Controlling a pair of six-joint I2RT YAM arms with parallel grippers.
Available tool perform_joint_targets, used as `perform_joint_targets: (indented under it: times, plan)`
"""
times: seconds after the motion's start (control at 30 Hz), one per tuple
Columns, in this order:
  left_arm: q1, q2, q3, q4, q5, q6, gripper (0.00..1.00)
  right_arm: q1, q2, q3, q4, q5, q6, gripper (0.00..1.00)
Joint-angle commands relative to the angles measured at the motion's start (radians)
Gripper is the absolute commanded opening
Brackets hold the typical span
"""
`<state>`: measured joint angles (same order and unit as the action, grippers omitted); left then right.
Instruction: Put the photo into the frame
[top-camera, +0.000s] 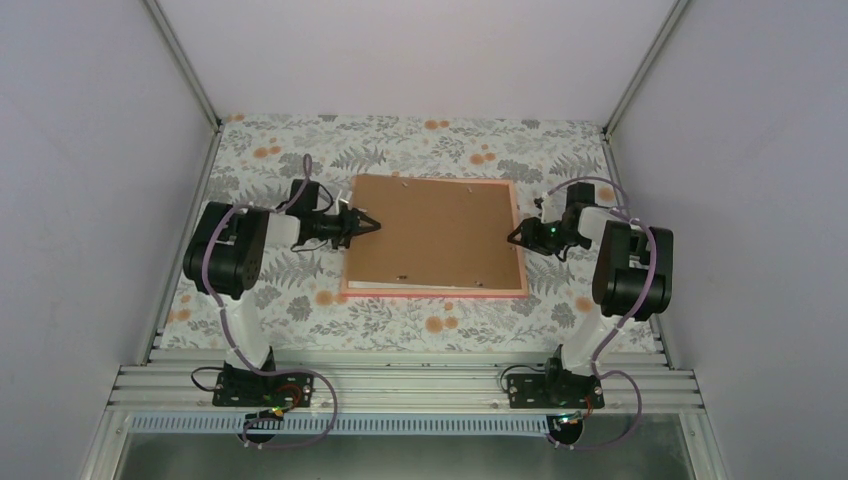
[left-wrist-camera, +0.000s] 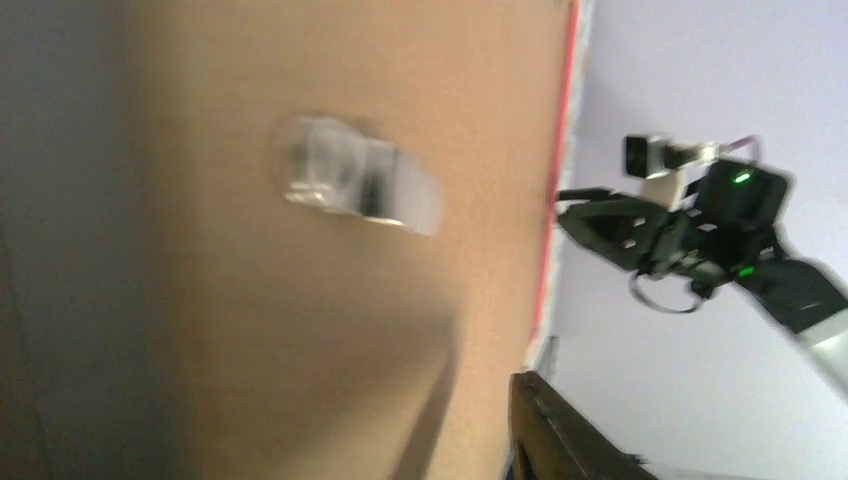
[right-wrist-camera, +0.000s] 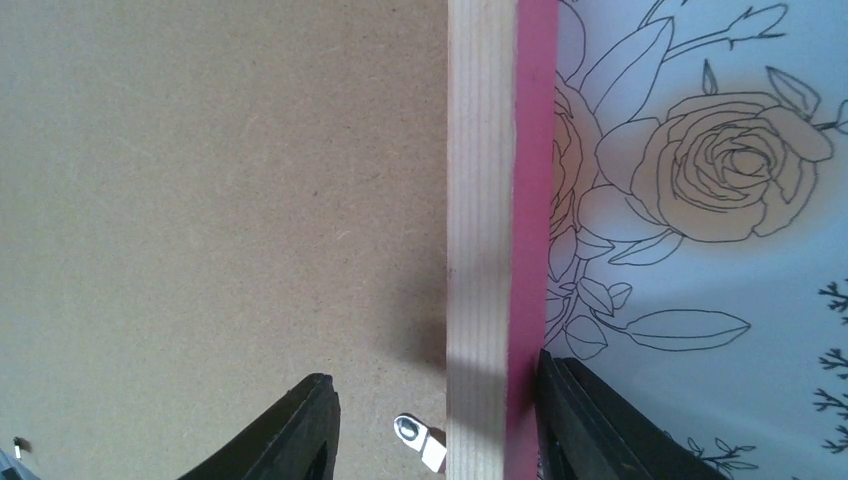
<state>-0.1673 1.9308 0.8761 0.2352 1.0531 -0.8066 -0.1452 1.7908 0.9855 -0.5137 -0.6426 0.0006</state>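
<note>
The frame (top-camera: 432, 292) lies face down mid-table, showing thin pink edges, with a brown backing board (top-camera: 430, 230) filling it. The photo is hidden. My left gripper (top-camera: 370, 224) is at the board's left edge. The blurred left wrist view shows the board (left-wrist-camera: 300, 300), a metal tab (left-wrist-camera: 360, 185) and only one dark finger (left-wrist-camera: 570, 430). My right gripper (top-camera: 513, 237) is at the right edge. Its open jaws (right-wrist-camera: 432, 375) straddle the frame's wooden rail (right-wrist-camera: 482, 200). One finger rests over the board and the other lies against the pink outer side (right-wrist-camera: 530, 200).
A floral tablecloth (top-camera: 300, 160) covers the table between pale walls. An aluminium rail (top-camera: 400, 385) with both arm bases runs along the near edge. A small metal turn tab (right-wrist-camera: 420, 440) sits on the board beside the right rail.
</note>
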Motion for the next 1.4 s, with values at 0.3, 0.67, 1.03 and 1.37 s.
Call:
perform_joint_targets:
  times: [0.3, 0.67, 1.03, 1.37]
  plan:
    - [-0.124, -0.084, 0.27, -0.683, -0.482, 0.3, 1.0, 0.008, 0.033, 0.019, -0.028, -0.013, 0.004, 0.5]
    - [-0.24, -0.087, 0.467, -0.941, -0.798, 0.355, 1.0, 0.006, 0.019, 0.016, -0.028, 0.005, 0.005, 0.52]
    - [-0.25, -0.154, 0.445, -0.977, -0.877, 0.401, 1.0, 0.007, 0.005, 0.008, -0.025, 0.017, 0.005, 0.54]
    - [-0.217, -0.206, 0.449, -0.95, -0.915, 0.723, 1.0, 0.006, -0.052, 0.024, -0.036, -0.026, -0.042, 0.57]
